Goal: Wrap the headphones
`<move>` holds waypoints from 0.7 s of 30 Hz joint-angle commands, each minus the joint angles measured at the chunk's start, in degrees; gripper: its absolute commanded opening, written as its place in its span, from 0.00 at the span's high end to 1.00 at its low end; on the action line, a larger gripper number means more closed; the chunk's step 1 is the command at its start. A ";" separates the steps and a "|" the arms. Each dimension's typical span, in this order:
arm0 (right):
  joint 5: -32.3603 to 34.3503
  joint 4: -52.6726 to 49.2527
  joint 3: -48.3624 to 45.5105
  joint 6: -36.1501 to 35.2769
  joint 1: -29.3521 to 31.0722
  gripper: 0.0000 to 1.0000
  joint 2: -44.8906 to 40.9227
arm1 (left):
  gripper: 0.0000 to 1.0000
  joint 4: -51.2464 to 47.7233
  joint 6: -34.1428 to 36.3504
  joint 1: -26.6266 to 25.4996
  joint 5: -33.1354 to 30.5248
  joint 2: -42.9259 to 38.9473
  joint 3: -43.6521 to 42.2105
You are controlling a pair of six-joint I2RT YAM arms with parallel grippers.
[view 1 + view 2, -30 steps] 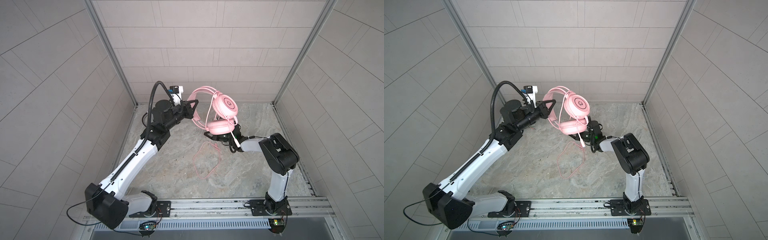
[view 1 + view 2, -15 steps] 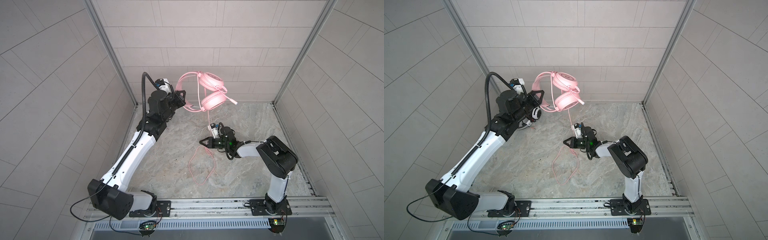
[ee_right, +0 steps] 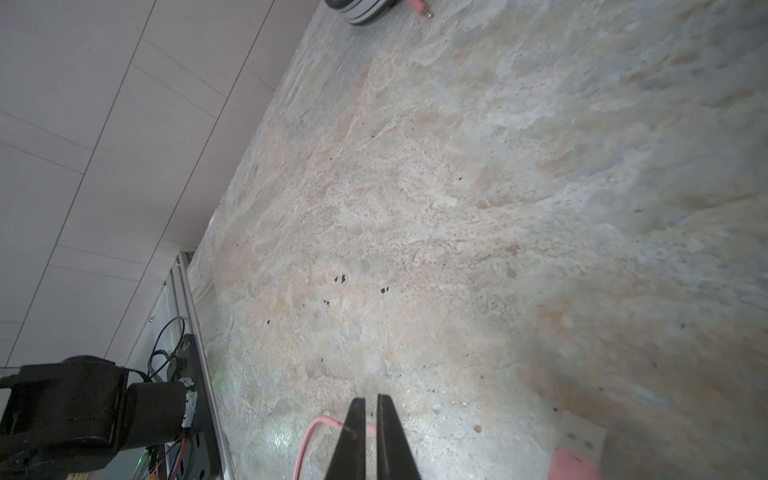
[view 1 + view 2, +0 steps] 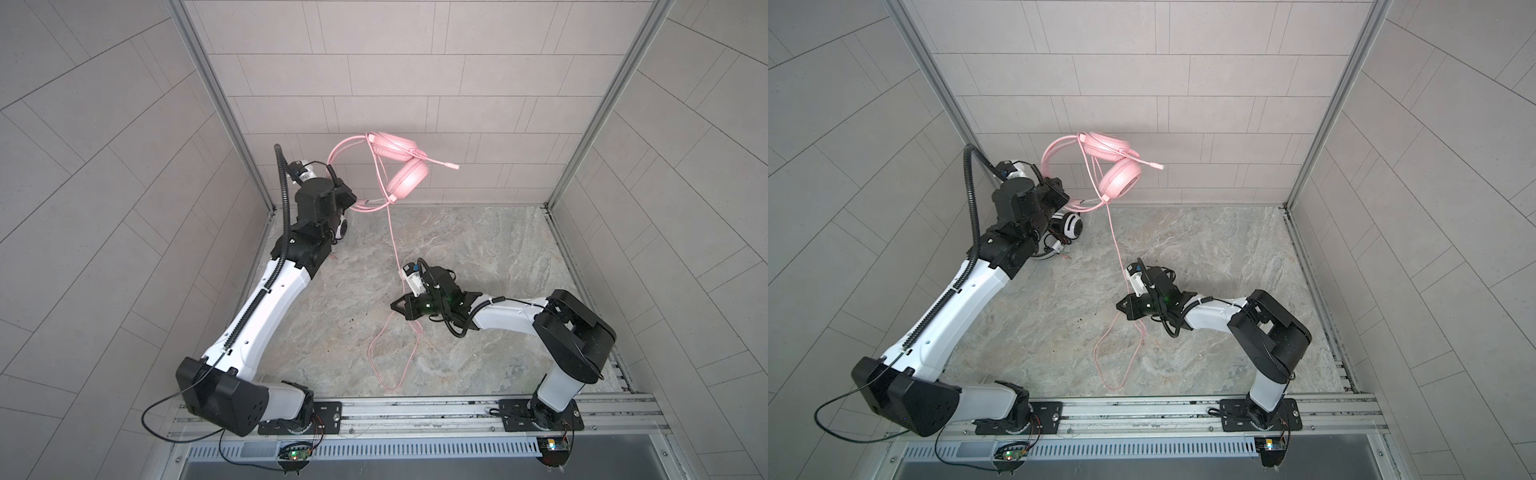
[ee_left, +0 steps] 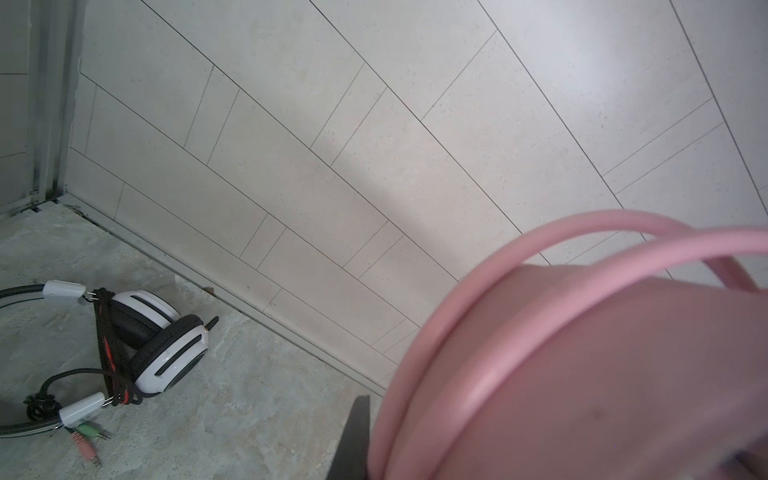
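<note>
The pink headphones hang high against the back wall, mic boom pointing right. My left gripper is shut on their headband, which fills the lower right of the left wrist view beside one dark finger. The pink cable drops from the cups to my right gripper, low over the floor's middle and shut on the cable. Past it, the cable lies in a loop. The white-and-black headphones lie in the back-left corner, cable bundled around them.
Tiled walls close in the left, back and right sides of the stone floor. A metal rail with both arm bases runs along the front. The left arm's base and its wires show in the right wrist view.
My left arm has lifted the pink headphones up and back toward the wall. My right gripper moved left and forward from beneath them and closed on the hanging cable.
</note>
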 commanded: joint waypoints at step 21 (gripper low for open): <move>23.11 -30.96 7.56 -17.14 17.65 0.95 -20.48 | 1.00 6.99 6.21 1.27 -13.53 2.71 -2.28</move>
